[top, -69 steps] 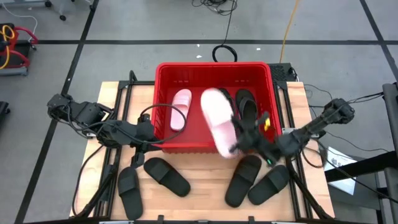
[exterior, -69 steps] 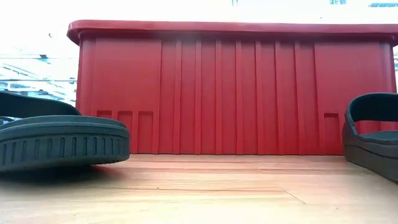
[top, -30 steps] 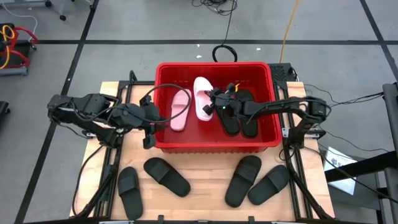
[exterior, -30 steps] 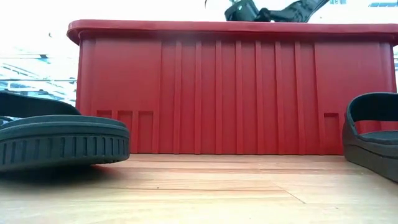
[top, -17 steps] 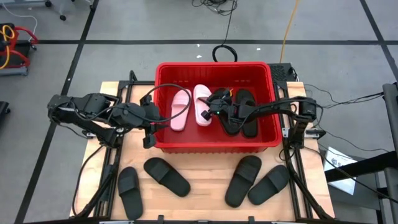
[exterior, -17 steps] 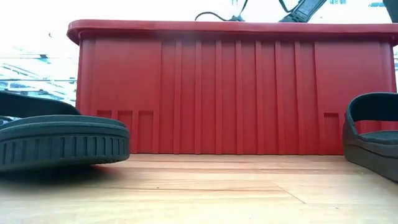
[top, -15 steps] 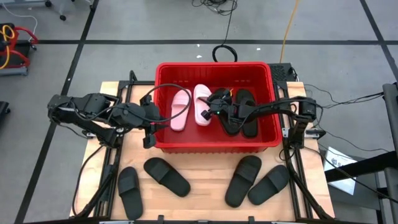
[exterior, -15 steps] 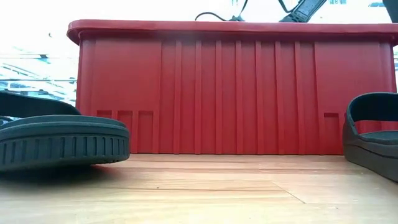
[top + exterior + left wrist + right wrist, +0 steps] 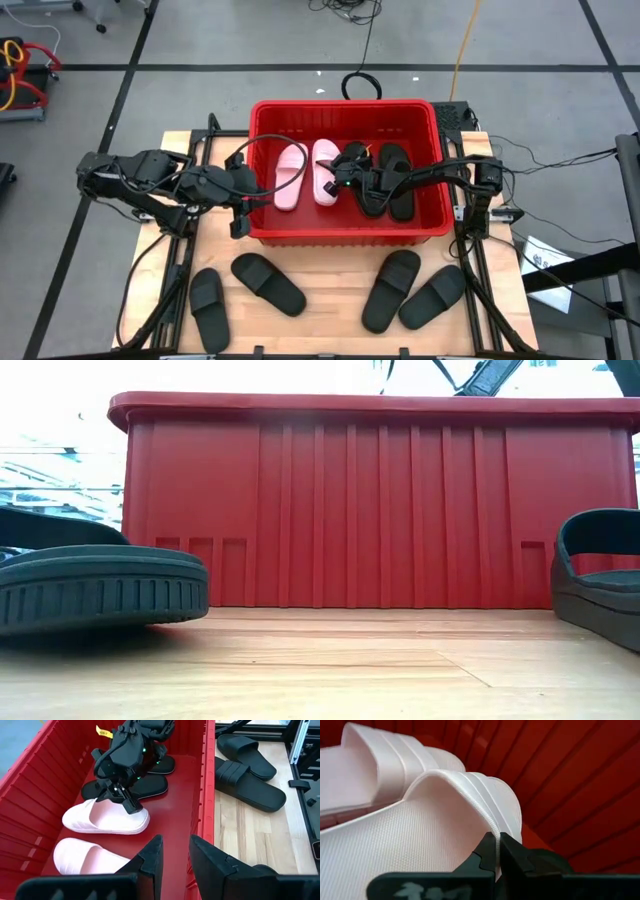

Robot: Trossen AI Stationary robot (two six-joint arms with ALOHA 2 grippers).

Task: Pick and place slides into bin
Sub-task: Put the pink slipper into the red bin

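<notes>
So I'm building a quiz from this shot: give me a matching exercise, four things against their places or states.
1. right gripper
2. left gripper
3. bin
4. four black slides

a. on the table, outside the bin
b. shut on a pink slide's strap
c. holds two pink and two black slides
d. open, above the bin's left wall

Pairs: 1-b, 2-d, 3-c, 4-a

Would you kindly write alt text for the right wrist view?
The right claw is shut on the strap edge of a pale pink slide inside the red bin. A second pink slide lies just beyond it.
</notes>
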